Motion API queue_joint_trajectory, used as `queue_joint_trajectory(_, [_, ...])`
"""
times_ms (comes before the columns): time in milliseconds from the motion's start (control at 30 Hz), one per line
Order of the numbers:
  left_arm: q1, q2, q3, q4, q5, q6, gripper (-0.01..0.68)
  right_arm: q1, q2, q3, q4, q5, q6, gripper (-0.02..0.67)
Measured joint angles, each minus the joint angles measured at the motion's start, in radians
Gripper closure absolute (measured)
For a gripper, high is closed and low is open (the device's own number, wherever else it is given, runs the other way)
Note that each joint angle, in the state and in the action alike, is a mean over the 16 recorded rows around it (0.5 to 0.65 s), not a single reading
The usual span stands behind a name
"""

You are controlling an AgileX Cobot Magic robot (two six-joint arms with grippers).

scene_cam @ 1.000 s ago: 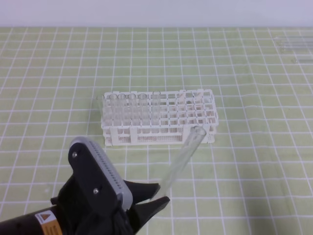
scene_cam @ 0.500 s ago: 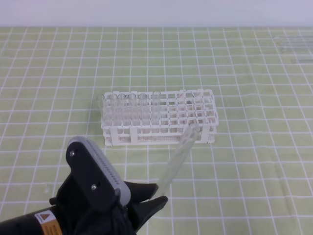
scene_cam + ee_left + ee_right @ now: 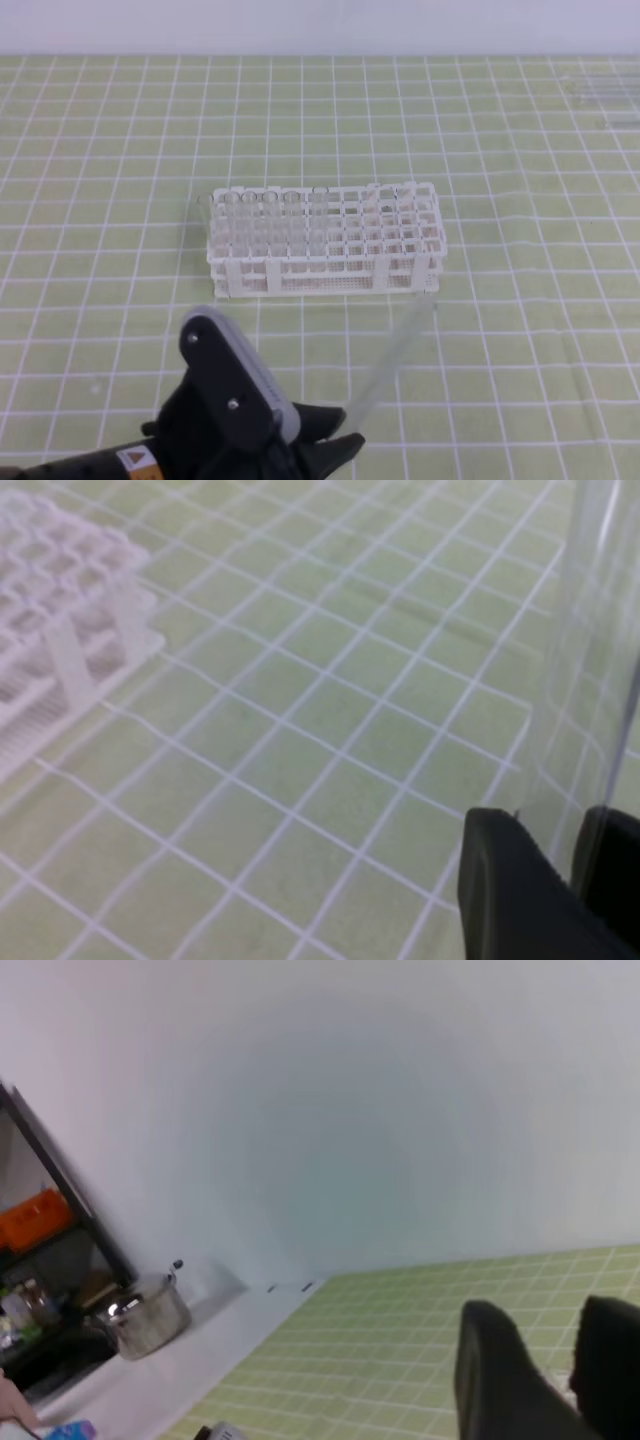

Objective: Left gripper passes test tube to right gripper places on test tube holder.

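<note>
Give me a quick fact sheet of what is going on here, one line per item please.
surface: green mat with white grid
left gripper: low in the exterior high view, shut on the test tube
test tube: clear, tilted, upper end toward the rack
test tube holder: white lattice rack, several clear tubes standing at its left end
right gripper: seen only in its own wrist view, nothing between its fingers, aimed toward a pale wall
handover: not yet begun
</note>
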Motion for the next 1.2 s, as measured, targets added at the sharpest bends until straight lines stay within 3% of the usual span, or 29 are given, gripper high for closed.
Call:
queue_joint_trajectory(667, [0.195, 0.112, 0.010, -0.051, -0.338, -0.001, 0.662, 0.035, 0.535, -0.195, 0.083, 0.281, -0.383, 0.607])
queue_joint_trajectory(1200, [0.214, 0.114, 0.010, -0.051, -0.390, 0.017, 0.662, 0.040, 0.729, -0.320, 0.014, 0.495, -0.545, 0.607])
